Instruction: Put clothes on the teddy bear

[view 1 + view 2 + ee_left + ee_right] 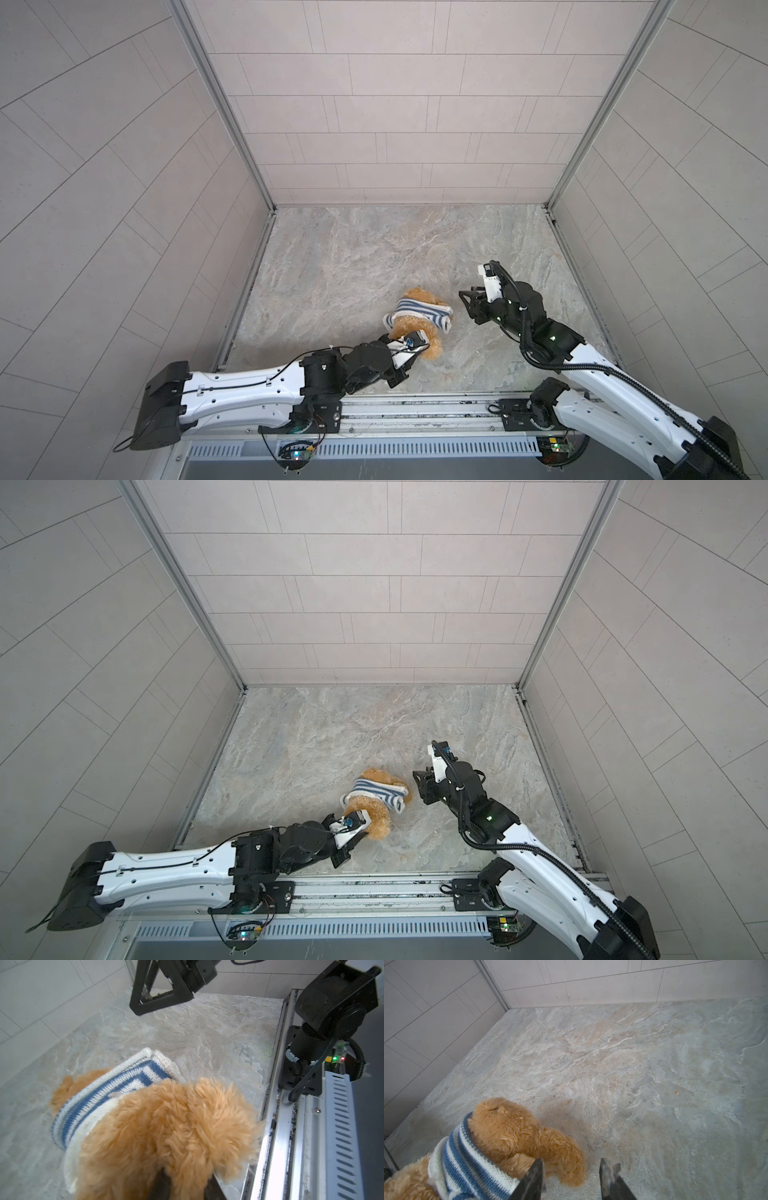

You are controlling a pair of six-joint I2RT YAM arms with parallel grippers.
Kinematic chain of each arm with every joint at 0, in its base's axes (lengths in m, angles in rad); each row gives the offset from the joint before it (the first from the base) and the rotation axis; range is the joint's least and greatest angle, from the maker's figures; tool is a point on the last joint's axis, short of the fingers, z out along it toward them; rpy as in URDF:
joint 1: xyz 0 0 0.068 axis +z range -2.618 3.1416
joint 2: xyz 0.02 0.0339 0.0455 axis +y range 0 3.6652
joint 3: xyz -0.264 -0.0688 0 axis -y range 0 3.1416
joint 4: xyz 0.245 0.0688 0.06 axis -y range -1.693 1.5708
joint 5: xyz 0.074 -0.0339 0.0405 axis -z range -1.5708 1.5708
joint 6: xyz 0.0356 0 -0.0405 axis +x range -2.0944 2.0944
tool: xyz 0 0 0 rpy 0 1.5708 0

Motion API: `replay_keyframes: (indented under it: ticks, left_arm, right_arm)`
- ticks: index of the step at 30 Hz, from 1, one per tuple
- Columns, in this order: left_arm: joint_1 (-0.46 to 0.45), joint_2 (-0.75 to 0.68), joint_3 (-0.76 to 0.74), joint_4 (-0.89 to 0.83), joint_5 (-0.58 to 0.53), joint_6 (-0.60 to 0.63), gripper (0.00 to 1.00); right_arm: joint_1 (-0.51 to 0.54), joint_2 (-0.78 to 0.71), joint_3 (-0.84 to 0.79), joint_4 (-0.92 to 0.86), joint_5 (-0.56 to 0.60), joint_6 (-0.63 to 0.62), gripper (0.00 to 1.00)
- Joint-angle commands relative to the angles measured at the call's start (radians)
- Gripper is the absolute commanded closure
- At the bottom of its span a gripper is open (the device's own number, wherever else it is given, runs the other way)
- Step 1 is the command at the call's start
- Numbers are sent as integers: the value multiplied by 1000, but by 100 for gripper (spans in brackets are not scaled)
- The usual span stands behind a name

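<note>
The teddy bear (410, 325) is located on the surface (374, 249), about midway between left and right in the near half, with the legs pointed far and the head near. A blue-and-white striped shirt (415, 311) is gathered around the neck and upper body; the lower body is uncovered. The left end effector (187, 1187) is buried in the head fur; whether it is clenched or released cannot be determined. The right end effector (466, 307) is released, empty, and positioned just right of the bear, apart from it.
</note>
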Motion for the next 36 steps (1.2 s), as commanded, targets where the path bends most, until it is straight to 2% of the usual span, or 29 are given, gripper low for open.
replay_keyframes:
  ticks: [1, 3, 5, 11, 15, 17, 19, 22, 24, 29, 31, 33, 36]
  left_arm:
    - [-5, 1, -38, -48, 15, -74, 67]
    - [-5, 13, -31, -67, 16, -90, 59]
    - [-5, 31, -21, -93, -4, -99, 57]
    - [-5, 89, 5, -129, -70, -132, 54]
    - [7, 25, 0, -138, -60, -192, 54]
    - [52, -29, 6, -158, -39, -222, 54]
    - [124, -74, 13, -159, 29, -230, 53]
    - [239, -81, 47, -145, 112, -232, 50]
    - [305, -42, 85, -135, 177, -225, 50]
    - [391, 88, 153, -121, 210, -180, 51]
    - [431, 139, 164, -95, 244, -175, 52]
    - [440, 173, 172, -58, 230, -158, 52]
    - [449, 224, 183, -27, 236, -131, 51]
  right_arm:
    - [26, 46, 45, 53, -14, -22, 53]
    - [43, 94, 55, 77, -12, -27, 53]
    - [64, 139, 66, 104, -10, -30, 53]
    - [110, 247, 154, 146, -19, -51, 53]
    - [110, 286, 236, 108, -42, -82, 53]
    - [113, 276, 245, 90, -42, -86, 53]
    - [121, 244, 226, 75, -35, -73, 53]
    - [171, 157, 146, 69, 8, -22, 51]
    - [237, 98, 96, 54, 56, 3, 46]
    - [431, 1, 13, -12, 166, 70, 40]
    - [490, 1, -10, -10, 195, 94, 39]
    - [540, 21, -38, 9, 220, 118, 38]
    - [555, 57, -89, 84, 210, 156, 37]
